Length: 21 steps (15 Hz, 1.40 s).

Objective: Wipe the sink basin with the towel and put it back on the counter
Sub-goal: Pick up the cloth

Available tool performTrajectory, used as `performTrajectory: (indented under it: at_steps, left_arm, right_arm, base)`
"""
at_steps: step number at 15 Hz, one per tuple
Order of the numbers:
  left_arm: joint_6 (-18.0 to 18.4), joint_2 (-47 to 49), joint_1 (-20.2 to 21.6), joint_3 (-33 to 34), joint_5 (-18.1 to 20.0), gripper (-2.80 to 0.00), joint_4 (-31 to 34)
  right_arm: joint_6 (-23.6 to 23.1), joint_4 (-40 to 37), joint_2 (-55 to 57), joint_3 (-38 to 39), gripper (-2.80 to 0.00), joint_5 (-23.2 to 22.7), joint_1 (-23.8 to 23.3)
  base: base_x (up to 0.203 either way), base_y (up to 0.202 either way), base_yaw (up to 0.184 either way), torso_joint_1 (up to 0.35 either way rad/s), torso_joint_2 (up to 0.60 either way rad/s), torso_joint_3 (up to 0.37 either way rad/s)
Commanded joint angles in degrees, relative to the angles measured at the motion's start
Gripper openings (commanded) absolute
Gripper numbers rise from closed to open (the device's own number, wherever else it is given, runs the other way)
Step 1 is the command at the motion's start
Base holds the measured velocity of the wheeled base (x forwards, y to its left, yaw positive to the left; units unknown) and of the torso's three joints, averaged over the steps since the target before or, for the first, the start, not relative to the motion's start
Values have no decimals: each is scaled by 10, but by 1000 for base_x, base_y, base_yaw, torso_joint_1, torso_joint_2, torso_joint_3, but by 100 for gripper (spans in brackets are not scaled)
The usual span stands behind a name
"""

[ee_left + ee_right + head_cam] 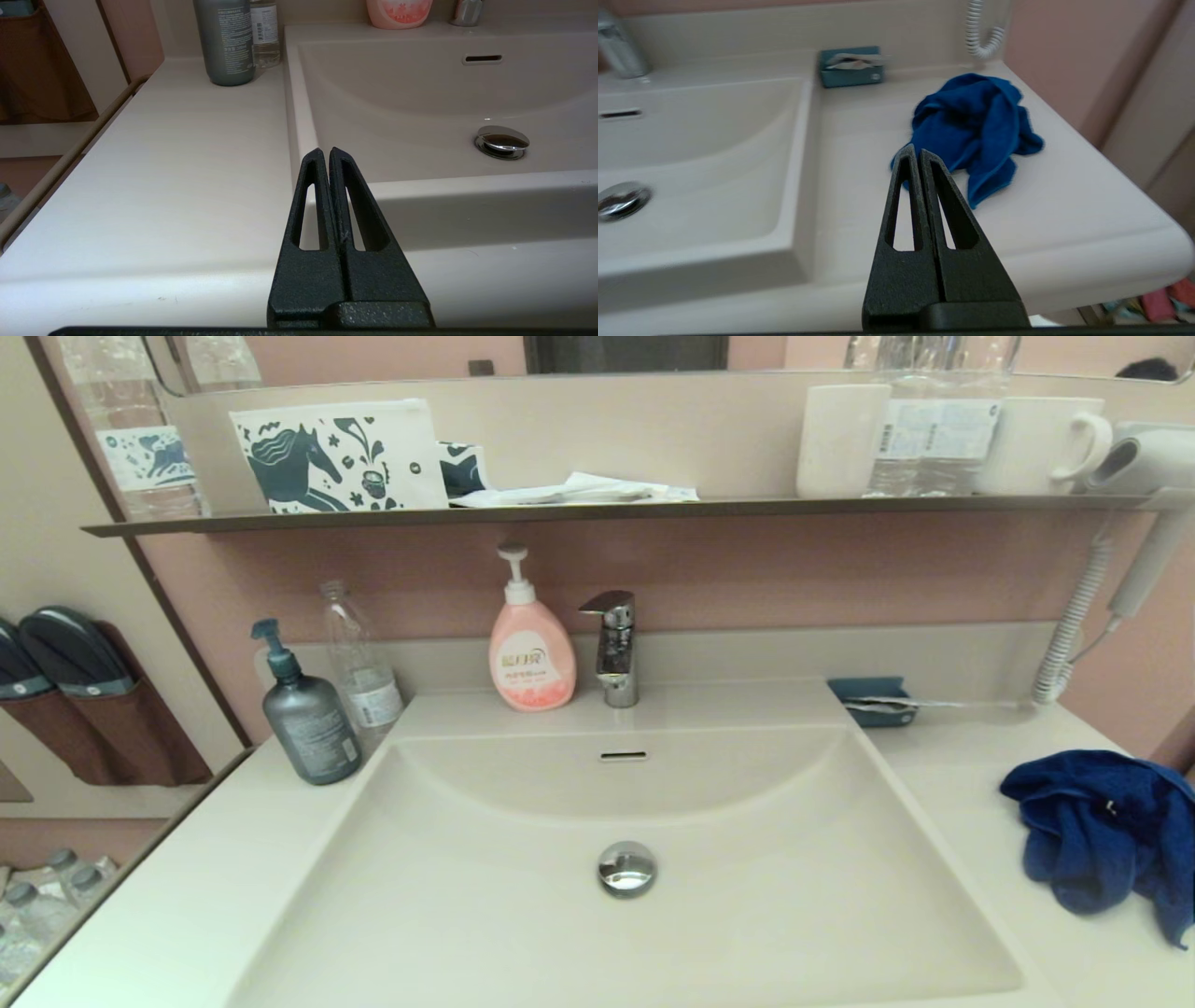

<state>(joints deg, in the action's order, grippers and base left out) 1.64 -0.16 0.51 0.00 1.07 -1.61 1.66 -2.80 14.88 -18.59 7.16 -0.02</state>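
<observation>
The dark blue towel (1102,835) lies crumpled on the counter (943,775) to the right of the sink basin (523,905). In the right wrist view the towel (976,123) lies beyond my right gripper (918,150), which is shut and empty, short of the cloth near the counter's front edge. My left gripper (325,152) is shut and empty too, hovering by the basin's left front corner (299,140). Neither gripper shows in the head view. The chrome drain plug (626,868) sits in the basin floor.
A grey pump bottle (306,714) and a clear bottle (359,663) stand at the basin's back left, and a pink soap dispenser (529,649) stands behind the basin beside the tap (614,649). A small teal tray (873,700) sits at the back right. A hairdryer cord (1074,625) hangs near the right wall.
</observation>
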Motion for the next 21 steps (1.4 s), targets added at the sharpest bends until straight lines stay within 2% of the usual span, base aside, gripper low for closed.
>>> performTrajectory:
  at_steps: [1, 5, 9, 13, 17, 21]
  left_arm:
    - [0, 2, 0, 0, 0, -280, 0]
    - [0, 2, 0, 0, 0, -280, -1]
    - [0, 2, 0, 0, 0, -280, 0]
    - [0, 2, 0, 0, 0, -280, 0]
    - [0, 2, 0, 0, 0, -280, 0]
    - [0, 2, 0, 0, 0, -280, 0]
  right_arm:
    - [3, -1, 140, -45, -280, 39, 0]
    - [7, -3, 269, -64, -280, 75, -16]
    - [3, -3, 409, -89, -280, 84, -78]
    - [-27, -4, 525, -159, -280, 84, -140]
    - [-84, -3, 563, -208, -280, 84, -169]
    - [-94, 4, 607, -228, -280, 84, -179]
  base:
    - [0, 0, 0, 0, 0, 0]
    - [0, 0, 0, 0, 0, 0]
    - [0, 0, 0, 0, 0, 0]
    - [0, 0, 0, 0, 0, 0]
    - [0, 0, 0, 0, 0, 0]
    - [0, 0, 0, 0, 0, 0]
